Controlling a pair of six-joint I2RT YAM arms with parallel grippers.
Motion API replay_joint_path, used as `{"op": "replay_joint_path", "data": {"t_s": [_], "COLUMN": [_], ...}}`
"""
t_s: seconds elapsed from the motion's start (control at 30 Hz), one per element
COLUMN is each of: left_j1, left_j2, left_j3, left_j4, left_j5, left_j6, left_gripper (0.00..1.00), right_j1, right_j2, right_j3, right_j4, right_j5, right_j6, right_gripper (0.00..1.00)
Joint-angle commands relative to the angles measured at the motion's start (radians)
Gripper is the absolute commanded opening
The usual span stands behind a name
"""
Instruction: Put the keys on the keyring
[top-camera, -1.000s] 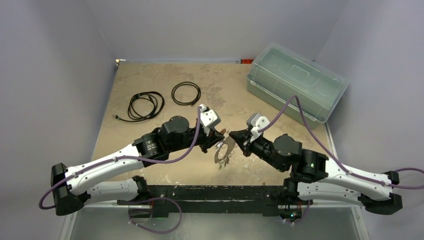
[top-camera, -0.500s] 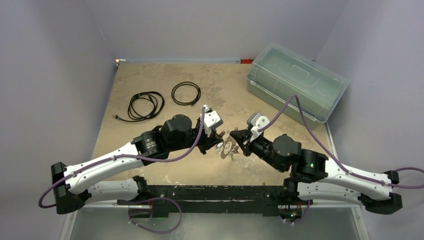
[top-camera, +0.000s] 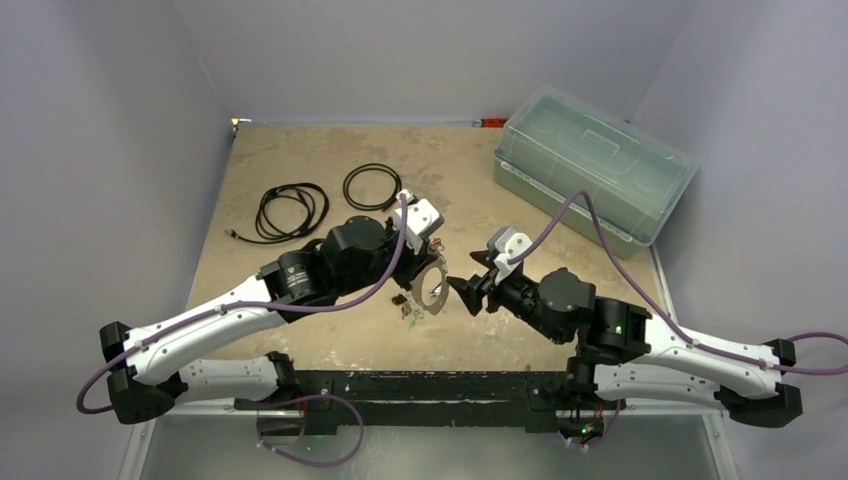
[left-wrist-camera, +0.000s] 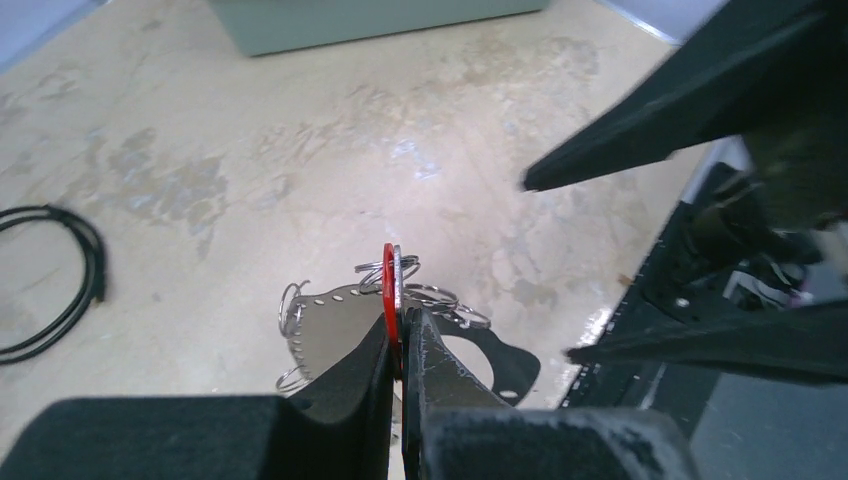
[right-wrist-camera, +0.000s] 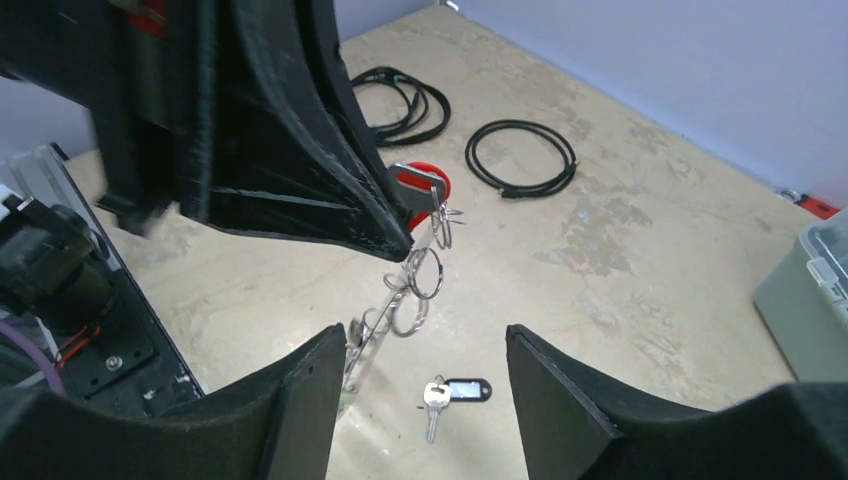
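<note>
My left gripper (left-wrist-camera: 400, 345) is clamped on the red key (left-wrist-camera: 388, 290); the keyring (left-wrist-camera: 330, 297) dangles under it. My right gripper (right-wrist-camera: 422, 338) stands open nearby. The black key (right-wrist-camera: 455, 390) lies on the table (right-wrist-camera: 650, 260).

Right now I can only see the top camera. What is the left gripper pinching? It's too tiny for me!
Observer: Its wrist camera shows the left gripper shut on a red key.
Operator: Is anything dangling from it?
Observer: Yes. The right wrist camera shows small rings hanging in a string below it.
Operator: Are any keys lying loose?
Observer: Yes. A black-tagged key lies on the table, seen between the open fingers of the right gripper.
</note>
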Motion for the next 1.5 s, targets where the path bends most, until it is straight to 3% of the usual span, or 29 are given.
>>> {"op": "replay_joint_path", "data": {"t_s": [0.0,0.33,0.7,1.0,1.07,1.17,1.47], "left_j1": [-0.004,0.009,0.178,0.254,0.255,0.255,0.281], "left_j2": [0.047,0.209,0.460,0.698,0.690,0.608,0.370], "left_j3": [0.058,0.087,0.262,0.648,0.659,0.503,-0.283], "left_j4": [-0.015,0.085,0.175,0.140,0.168,0.253,0.495], "left_j5": [-0.207,-0.476,-0.374,-0.356,-0.365,-0.399,-0.505], "left_j6": [0.002,0.071,0.126,0.154,0.190,0.187,-0.072], "left_gripper": [0.00,0.00,0.00,0.00,0.00,0.00,0.00], "right_j1": [-0.001,-0.001,-0.001,-0.001,-0.001,-0.001,-0.001], "right_j2": [-0.053,-0.115,-0.193,-0.201,-0.197,-0.201,-0.185], "right_j3": [0.011,-0.028,-0.047,-0.005,0.008,0.001,-0.028], "right_j4": [0.043,0.052,0.050,0.038,0.025,0.019,0.020], "right_j5": [0.043,0.059,0.124,0.162,0.159,0.158,0.134], "right_j6": [0.005,0.038,0.064,0.053,0.059,0.071,0.094], "right_gripper": [0.65,0.67,0.70,0.72,0.72,0.72,0.73]}}
